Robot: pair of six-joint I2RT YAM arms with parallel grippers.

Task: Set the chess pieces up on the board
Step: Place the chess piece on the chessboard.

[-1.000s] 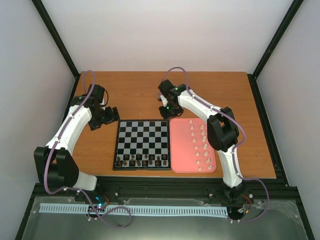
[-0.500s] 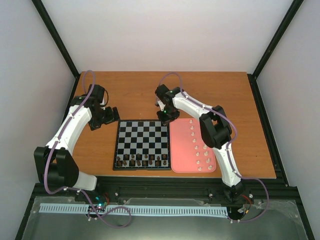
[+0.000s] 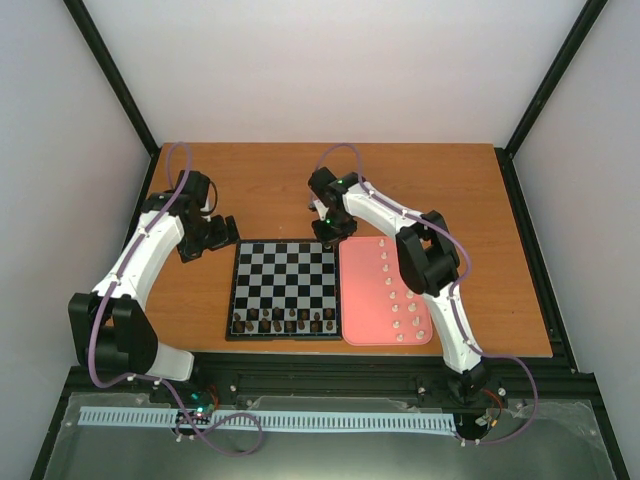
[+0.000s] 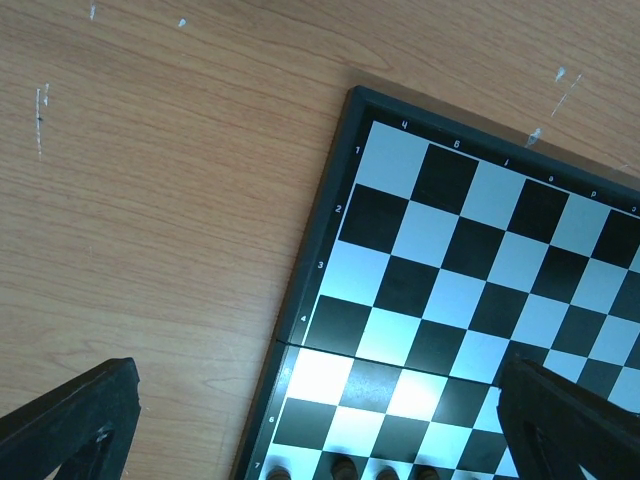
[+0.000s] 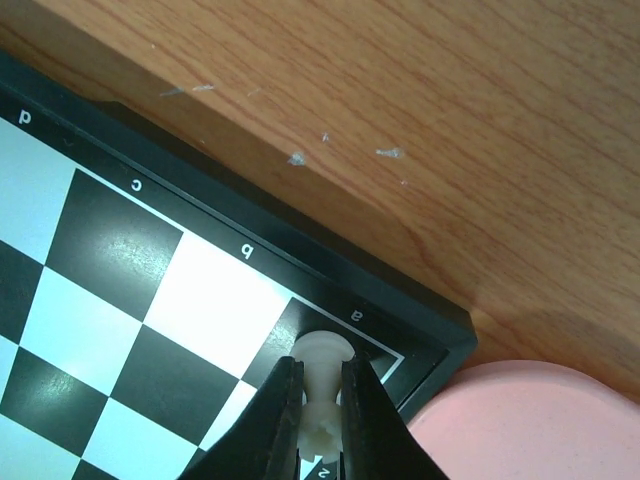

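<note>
A scuffed wooden table [image 3: 450,190] is spreading under and beyond the right gripper [image 3: 331,236]. Plain white walls [image 3: 330,70] are rising farther behind it, black frame posts [image 3: 112,75] are edging them, and even light is falling.

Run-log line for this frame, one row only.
right gripper: shut on white chess piece, at corner of board | left gripper: open, empty, near board

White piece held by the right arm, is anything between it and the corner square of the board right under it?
Nothing visible. The white piece, pinched in the right fingers, hangs over the board's bare corner square; the pink tray lies beside the board, off to the side.
</note>
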